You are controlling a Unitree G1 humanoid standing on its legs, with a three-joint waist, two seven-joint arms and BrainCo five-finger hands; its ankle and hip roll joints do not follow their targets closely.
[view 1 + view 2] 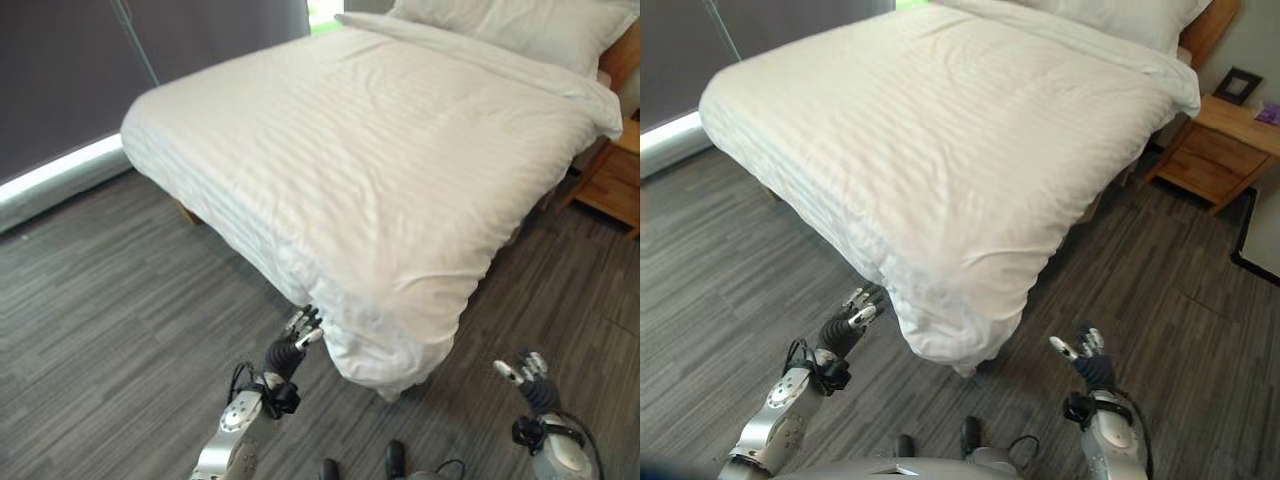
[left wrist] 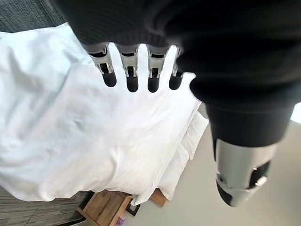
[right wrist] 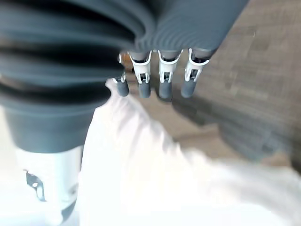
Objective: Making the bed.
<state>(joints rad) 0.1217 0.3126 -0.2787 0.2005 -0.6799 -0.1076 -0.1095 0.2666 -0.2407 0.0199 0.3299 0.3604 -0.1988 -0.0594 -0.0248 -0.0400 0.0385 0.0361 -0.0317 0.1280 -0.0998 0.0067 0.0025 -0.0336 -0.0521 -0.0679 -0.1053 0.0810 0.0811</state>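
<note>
A: What did the left eye view show?
B: A bed (image 1: 200, 215) stood diagonally on the grey plank floor (image 1: 110, 300), covered by a white striped duvet (image 1: 380, 170) whose near corner drooped toward the floor. White pillows (image 1: 520, 25) lay at the far end, and a wooden nightstand (image 1: 615, 175) stood at the right. The left hand (image 1: 303, 328) hung just beside the drooping corner, on its left; whether it touched the cloth could not be told. The right hand (image 1: 525, 370) hovered over the floor to the right of that corner, apart from it.

A: And the right eye view?
B: The same layout. A small dark picture frame (image 1: 1238, 84) stood on the nightstand.

A: What about the left wrist view?
B: The left hand's fingers (image 2: 132, 75) were straight and spread, the thumb set apart, nothing held. The duvet lay past them, with a pillow and the nightstand beyond.

A: The right wrist view?
B: The right hand's fingers (image 3: 164, 80) were also extended and empty, with the white duvet and grey floor behind them.
</note>
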